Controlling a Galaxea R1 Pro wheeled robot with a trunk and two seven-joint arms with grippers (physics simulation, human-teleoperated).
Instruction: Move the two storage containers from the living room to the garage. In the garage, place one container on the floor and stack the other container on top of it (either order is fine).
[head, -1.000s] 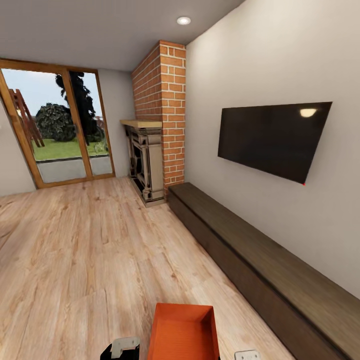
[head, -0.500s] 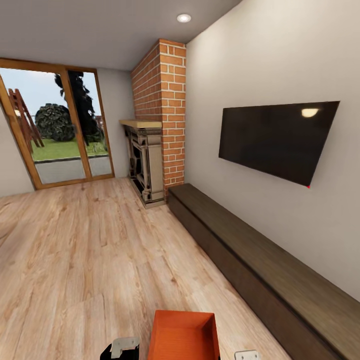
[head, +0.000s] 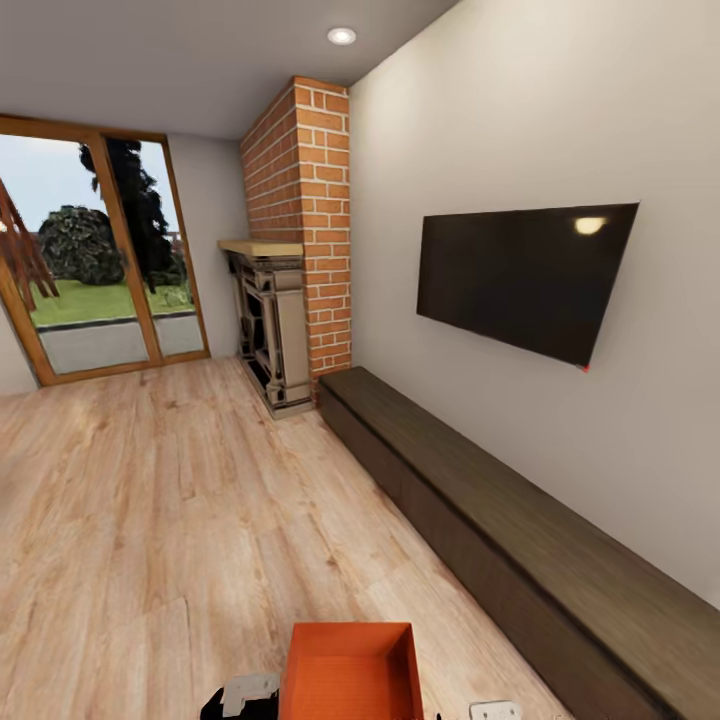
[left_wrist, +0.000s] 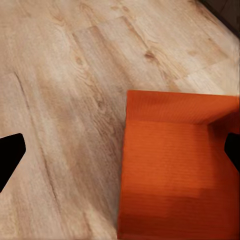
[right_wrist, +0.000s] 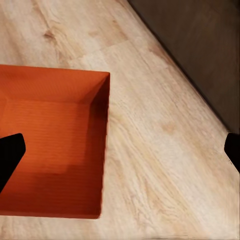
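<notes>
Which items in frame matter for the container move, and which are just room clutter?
Job:
- orange container, open top, low in the head view between the arms
- left claw, open, astride the container's wall
- right claw, open, astride the opposite wall

Background:
- wood floor
- TV
- brick fireplace
- low cabinet
- glass doors

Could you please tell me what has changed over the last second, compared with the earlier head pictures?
The whole head picture has slid leftward: the fireplace, the TV and the glass doors all sit further left, so the camera turned or moved rightward, not the things. The orange container stays low in view between the arms, on the wood floor. Nothing was grasped or released.
</notes>
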